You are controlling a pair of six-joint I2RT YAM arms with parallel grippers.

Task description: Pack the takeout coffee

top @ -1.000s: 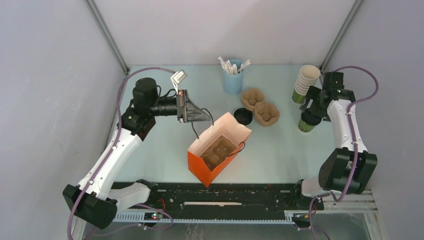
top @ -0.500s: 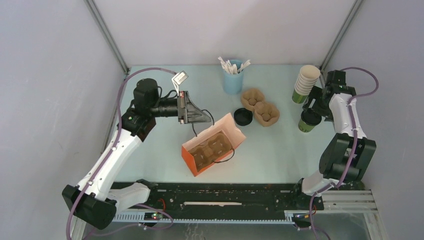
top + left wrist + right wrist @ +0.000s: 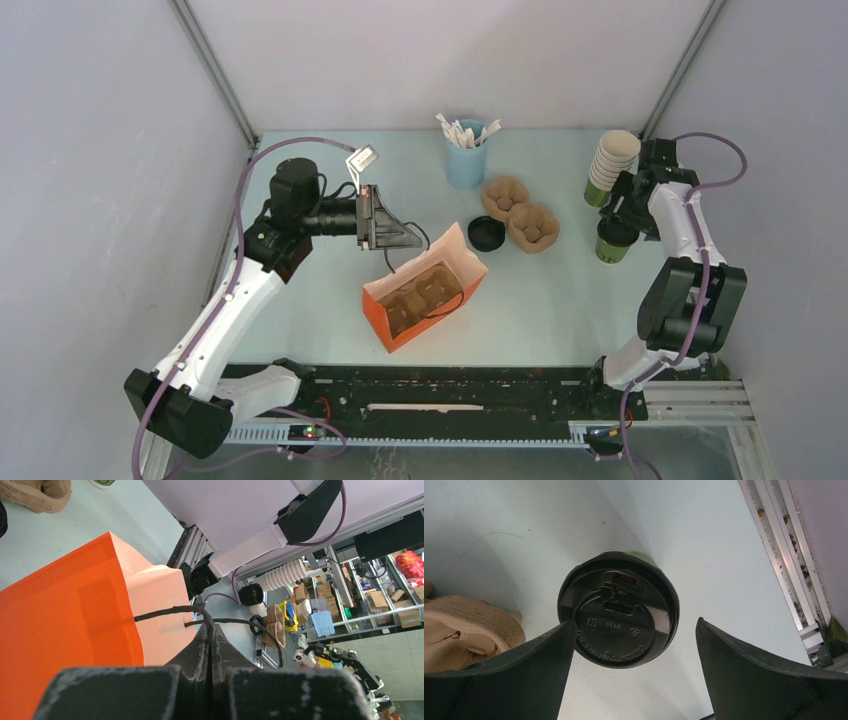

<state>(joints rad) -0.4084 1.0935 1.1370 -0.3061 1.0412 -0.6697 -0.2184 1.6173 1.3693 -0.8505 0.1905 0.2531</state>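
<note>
the orange paper bag (image 3: 383, 325) sits mid-table, tilted, with a pulp cup carrier (image 3: 425, 298) seated inside. the left gripper (image 3: 210, 642), just up-left of the bag, is clamped tight on the bag's black cord handle (image 3: 165, 613), keeping the mouth open. far right of the bag stands the takeout coffee (image 3: 618, 630), green cup under a black lid, upright on the table. the right gripper (image 3: 634, 625) hovers over it with its fingers spread wide on either side of the lid, holding nothing. the step in hand looks like the grasp: next it probably has to sink past the lid, close on the cup wall and keep it upright on the way to a carrier hollow. against a second ago, the bag has been pulled leftward and tipped lower, and the right wrist has shifted; the coffee has not moved.
</note>
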